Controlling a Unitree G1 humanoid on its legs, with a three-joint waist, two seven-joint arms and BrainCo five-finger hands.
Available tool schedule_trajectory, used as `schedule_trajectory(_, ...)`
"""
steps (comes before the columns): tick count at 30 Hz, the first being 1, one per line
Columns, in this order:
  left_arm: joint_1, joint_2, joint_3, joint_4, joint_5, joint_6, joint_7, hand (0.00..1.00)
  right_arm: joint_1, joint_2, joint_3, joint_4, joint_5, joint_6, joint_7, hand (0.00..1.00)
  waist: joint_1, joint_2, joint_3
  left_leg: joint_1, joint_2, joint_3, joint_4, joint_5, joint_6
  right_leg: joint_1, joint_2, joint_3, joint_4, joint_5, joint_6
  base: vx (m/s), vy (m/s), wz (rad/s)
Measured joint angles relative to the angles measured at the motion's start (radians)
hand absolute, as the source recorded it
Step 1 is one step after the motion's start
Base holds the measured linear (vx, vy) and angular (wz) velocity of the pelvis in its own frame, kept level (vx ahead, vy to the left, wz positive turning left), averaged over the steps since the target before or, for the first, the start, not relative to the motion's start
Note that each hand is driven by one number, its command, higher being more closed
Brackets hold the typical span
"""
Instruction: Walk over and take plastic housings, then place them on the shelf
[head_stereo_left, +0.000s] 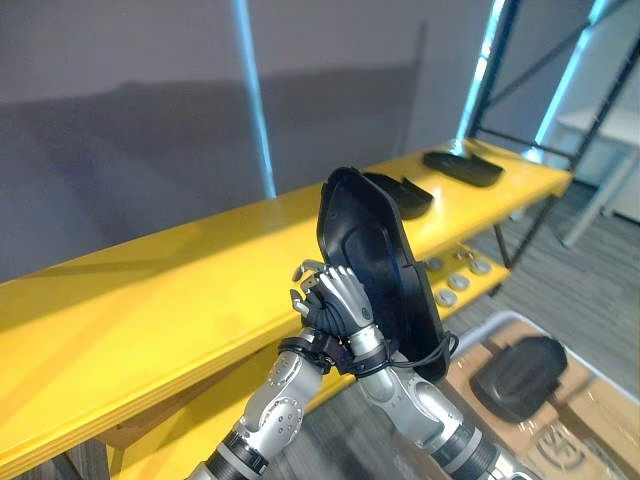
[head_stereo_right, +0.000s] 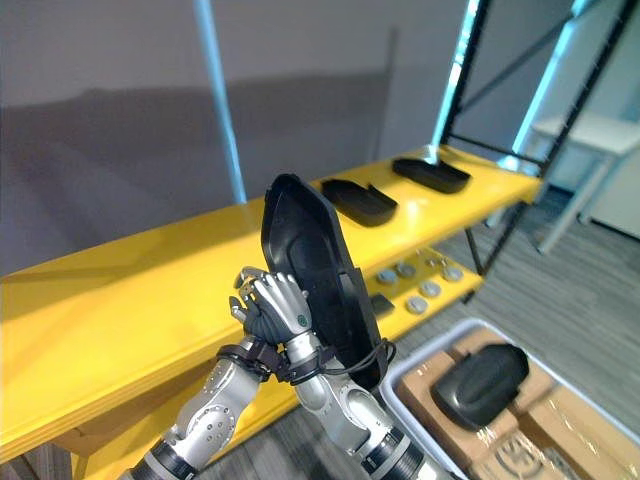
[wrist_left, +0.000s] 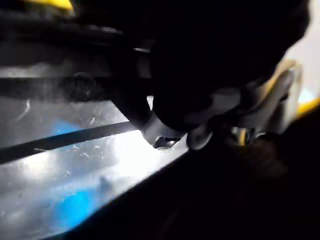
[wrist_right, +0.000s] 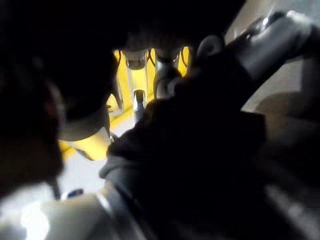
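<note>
I noted the black oval plastic housing (head_stereo_left: 375, 250) upright, with the left hand (head_stereo_left: 320, 310) clenched on its nine o'clock edge. I could not tell the right hand (head_stereo_left: 352, 298) grip.

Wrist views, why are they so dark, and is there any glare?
Left wrist view: mostly in shadow, with a bright glare patch on a shiny grey surface. Right wrist view: dark shapes crowd the camera, the yellow shelf lit behind them. Left eye view: evenly lit; the black housing shows soft sheen.
</note>
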Motion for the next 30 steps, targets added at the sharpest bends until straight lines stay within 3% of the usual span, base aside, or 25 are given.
schedule_trajectory(2, 0.036, -0.003, 0.055, -0.029, 0.117, -0.002, 0.022, 1.0, 0.029, 0.043, -0.041, -0.034, 0.036, -0.003, 0.004, 0.0, 0.001, -0.001, 0.002, 0.004, -0.005, -0.045, 0.001, -0.007, -0.011, -0.039, 0.063, 0.023, -0.148, -0.029, 0.008, 0.19, -0.113, 0.81)
schedule_trajectory(4, 0.051, -0.012, 0.129, -0.057, 0.299, -0.014, 0.075, 1.0, 0.121, 0.074, -0.127, -0.108, 0.113, -0.01, 0.004, 0.0, -0.001, -0.013, 0.004, -0.005, -0.007, -0.11, 0.008, -0.019, -0.031, -0.03, 0.192, 0.194, -0.495, -0.026, 0.016, 0.21, -0.205, 0.83)
schedule_trajectory(5, 0.05, -0.015, 0.141, -0.06, 0.339, -0.021, 0.085, 1.0, 0.144, 0.07, -0.152, -0.121, 0.127, -0.013, 0.009, 0.0, -0.005, -0.017, 0.005, -0.006, -0.009, -0.133, 0.014, -0.023, -0.038, -0.019, 0.219, 0.253, -0.571, -0.019, 0.026, 0.29, -0.322, 1.01)
schedule_trajectory(6, 0.04, -0.017, 0.146, -0.06, 0.421, -0.021, 0.105, 1.0, 0.182, 0.057, -0.164, -0.13, 0.141, -0.017, 0.015, 0.0, -0.02, -0.037, 0.005, -0.005, -0.025, -0.178, 0.026, -0.034, -0.057, 0.009, 0.25, 0.34, -0.679, 0.039, 0.051, 0.3, -0.354, 1.13)
schedule_trajectory(7, 0.029, -0.025, 0.144, -0.055, 0.484, -0.021, 0.12, 1.0, 0.219, 0.058, -0.164, -0.166, 0.162, -0.023, 0.016, 0.0, -0.034, -0.071, 0.006, 0.001, -0.055, -0.214, 0.042, -0.052, -0.082, 0.028, 0.238, 0.371, -0.702, 0.113, 0.099, 0.29, -0.343, 0.96)
schedule_trajectory(9, 0.034, -0.077, 0.154, -0.052, 0.551, -0.01, 0.146, 1.0, 0.239, 0.053, -0.18, -0.193, 0.203, -0.024, 0.017, 0.0, -0.032, -0.033, 0.002, 0.008, -0.014, -0.218, 0.042, -0.065, -0.102, 0.054, 0.273, 0.337, -0.733, 0.116, 0.083, 0.2, -0.186, 0.18)
schedule_trajectory(10, 0.032, -0.111, 0.173, -0.051, 0.615, 0.0, 0.161, 1.0, 0.235, 0.057, -0.203, -0.213, 0.233, -0.025, 0.017, 0.0, -0.03, -0.026, -0.001, 0.017, 0.03, -0.203, 0.042, -0.077, -0.12, 0.086, 0.314, 0.337, -0.795, 0.141, 0.061, 0.21, -0.148, -0.29)
schedule_trajectory(13, 0.028, -0.137, 0.199, -0.029, 0.695, 0.026, 0.19, 1.0, 0.244, 0.058, -0.26, -0.282, 0.295, -0.029, 0.019, 0.0, -0.048, -0.022, -0.003, 0.036, 0.08, -0.215, 0.052, -0.099, -0.152, 0.162, 0.361, 0.31, -0.887, 0.169, 0.037, 0.17, -0.108, -0.04)
schedule_trajectory(16, -0.016, -0.16, 0.249, 0.026, 0.755, 0.054, 0.227, 1.0, 0.248, 0.056, -0.327, -0.33, 0.4, -0.054, 0.037, 0.0, -0.058, -0.019, -0.005, -0.003, 0.097, -0.255, 0.077, -0.101, -0.16, 0.174, 0.369, 0.243, -0.902, 0.168, 0.036, 0.08, -0.072, 0.55)
schedule_trajectory(20, -0.063, -0.158, 0.338, 0.11, 0.813, 0.114, 0.275, 1.0, 0.292, 0.059, -0.307, -0.397, 0.678, -0.094, 0.15, 0.0, -0.052, -0.012, -0.009, 0.013, 0.086, -0.252, 0.025, -0.07, -0.161, 0.181, 0.358, 0.23, -0.916, 0.165, 0.031, 0.02, 0.013, 0.16)
schedule_trajectory(23, -0.105, -0.15, 0.365, 0.155, 0.815, 0.132, 0.285, 1.0, 0.321, 0.068, -0.309, -0.456, 0.853, -0.133, 0.207, 0.0, -0.056, -0.01, -0.015, 0.032, 0.079, -0.245, -0.024, -0.049, -0.159, 0.183, 0.346, 0.227, -0.917, 0.165, 0.031, -0.01, 0.053, 0.05)
schedule_trajectory(25, -0.153, -0.137, 0.379, 0.217, 0.814, 0.147, 0.286, 1.0, 0.347, 0.073, -0.311, -0.504, 1.007, -0.159, 0.251, 0.0, -0.074, -0.009, -0.033, 0.036, 0.077, -0.202, -0.049, -0.045, -0.156, 0.183, 0.335, 0.225, -0.921, 0.165, 0.031, -0.01, 0.069, 0.09)
schedule_trajectory(30, -0.25, -0.115, 0.442, 0.369, 0.788, 0.165, 0.285, 1.0, 0.412, 0.074, -0.349, -0.518, 1.183, -0.189, 0.303, 0.0, -0.111, -0.005, -0.058, 0.066, 0.07, -0.14, -0.092, -0.018, -0.151, 0.183, 0.328, 0.236, -0.927, 0.166, 0.033, 0.04, 0.065, -0.08)
